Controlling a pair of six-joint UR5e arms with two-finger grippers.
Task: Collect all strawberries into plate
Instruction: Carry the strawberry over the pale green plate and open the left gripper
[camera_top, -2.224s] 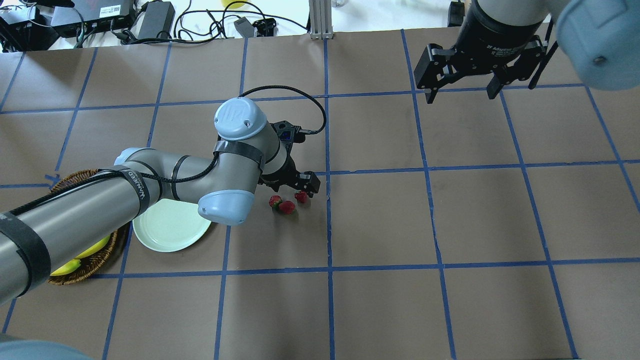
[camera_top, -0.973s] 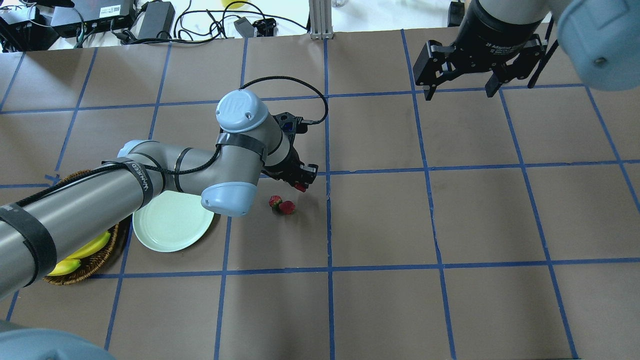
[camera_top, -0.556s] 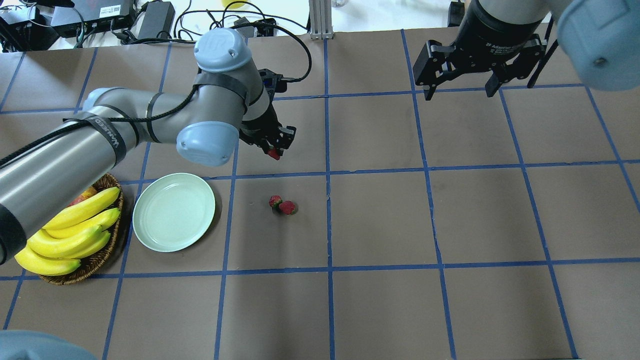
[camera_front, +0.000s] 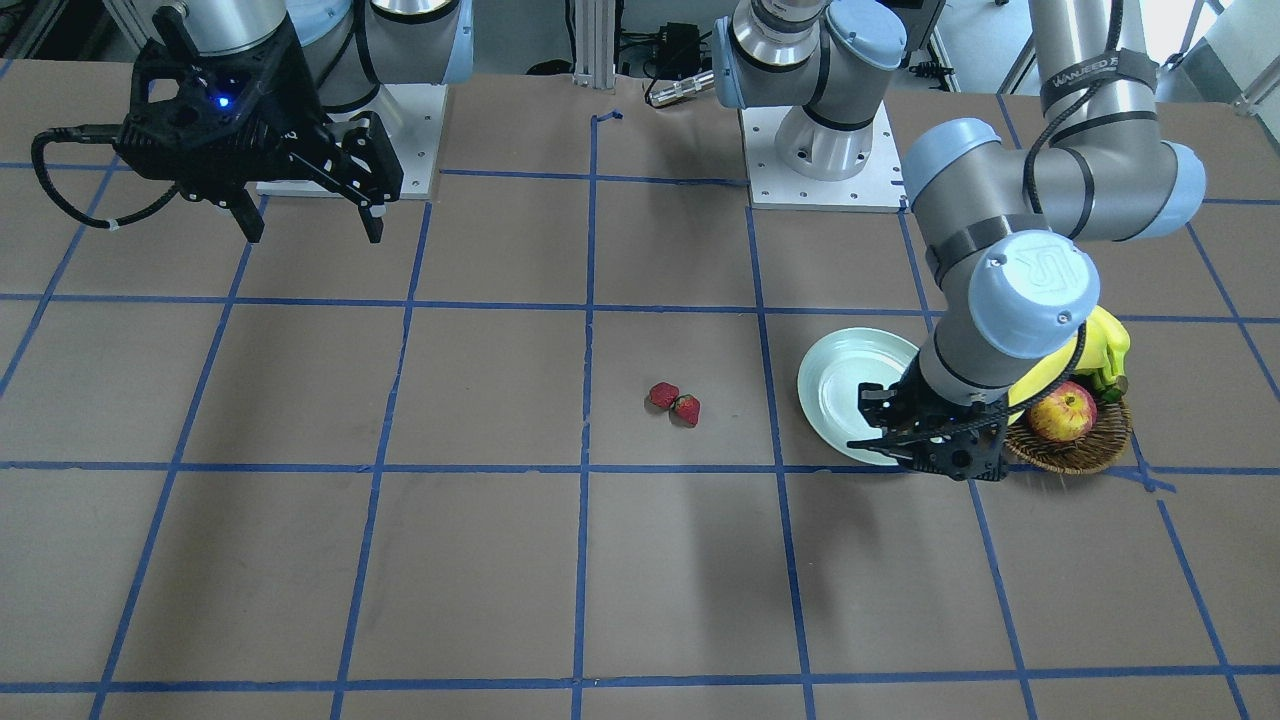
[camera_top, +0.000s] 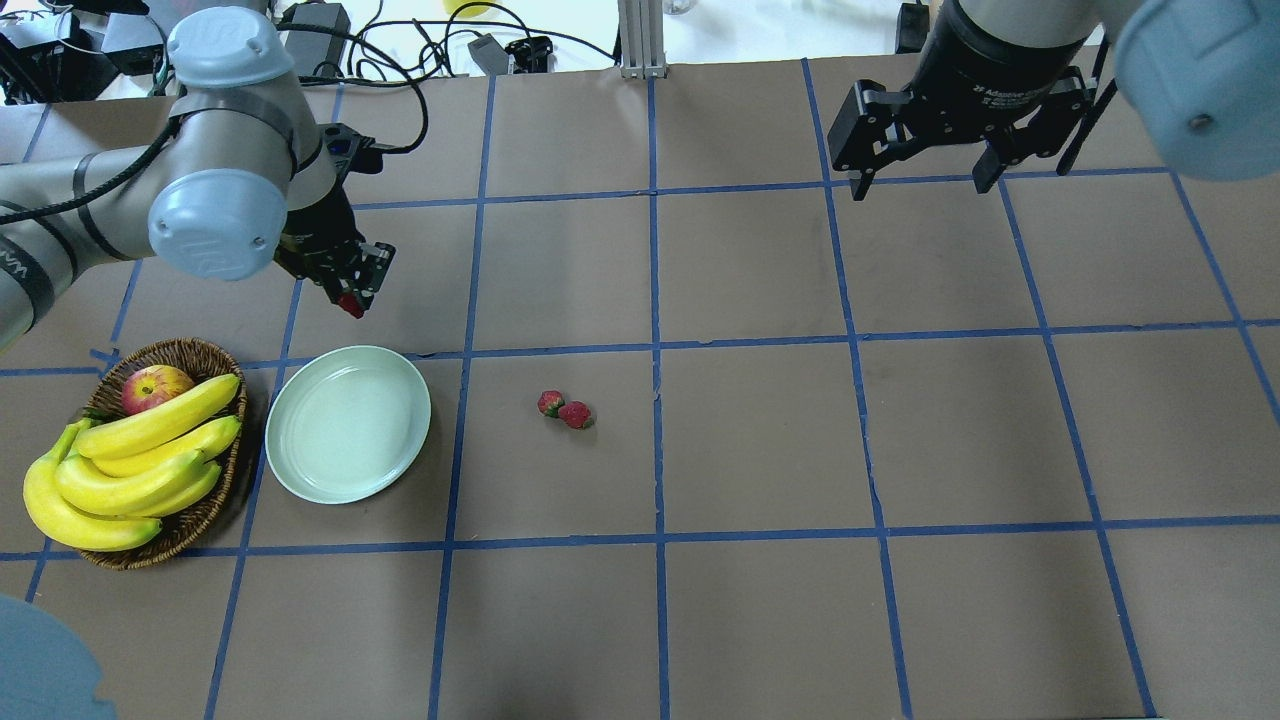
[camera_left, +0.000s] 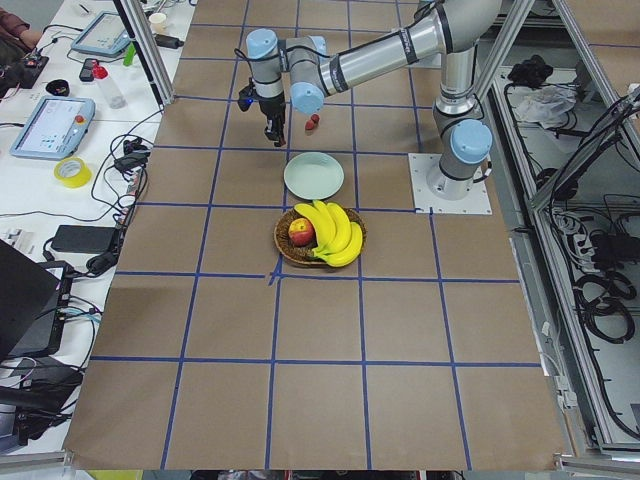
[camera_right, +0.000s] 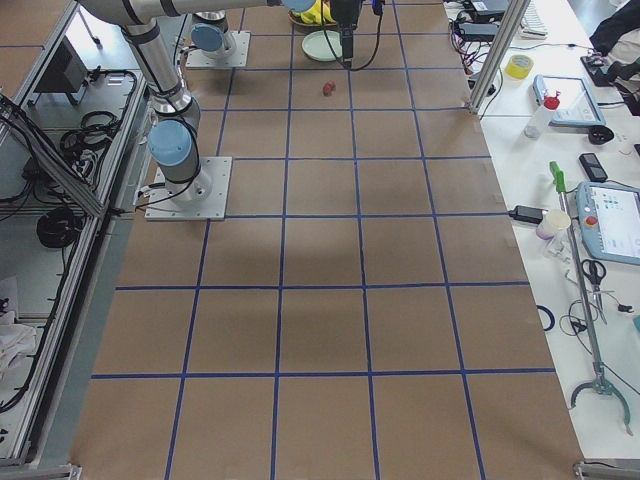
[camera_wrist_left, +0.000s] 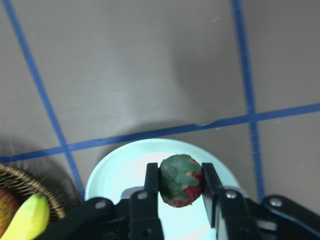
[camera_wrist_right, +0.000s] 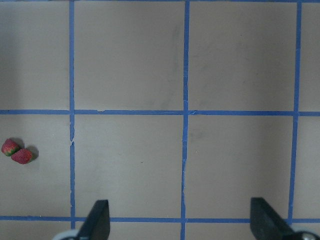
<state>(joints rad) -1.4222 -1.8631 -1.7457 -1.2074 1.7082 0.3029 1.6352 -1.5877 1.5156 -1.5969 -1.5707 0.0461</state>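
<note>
One strawberry (camera_wrist_left: 181, 181) is sitting pinched between the two fingers of the left gripper (camera_wrist_left: 181, 175), low in the centre of the wrist frame. Its leafy green cap is facing up toward the camera and covering most of what shows, with red flesh peeking out along the lower and right edges. It is looking nearly round from here, so its long axis seems to be running toward the lens, though that is hard to tell. The jaws are closing tightly on its sides, the gap only as wide as the berry.

Behind the berry, the pale mint plate (camera_wrist_left: 115, 175) is filling the lower middle of the wrist frame. In the overhead view the same berry (camera_top: 349, 305) is showing as a red dot at the gripper's tip, in the left half of the frame, above the plate's (camera_top: 300, 470) upper rim.

Two more strawberries (camera_top: 550, 403) (camera_top: 575, 414) are lying on the brown table near the frame centre, right of the plate, touching each other, the pair lining up from upper left to lower right.

At far left, a wicker basket (camera_top: 205, 350) is holding bananas (camera_top: 150, 450) and an apple (camera_top: 155, 388).

The right gripper (camera_top: 920, 185) is hanging at upper right, jaws spread wide and holding nothing.
</note>
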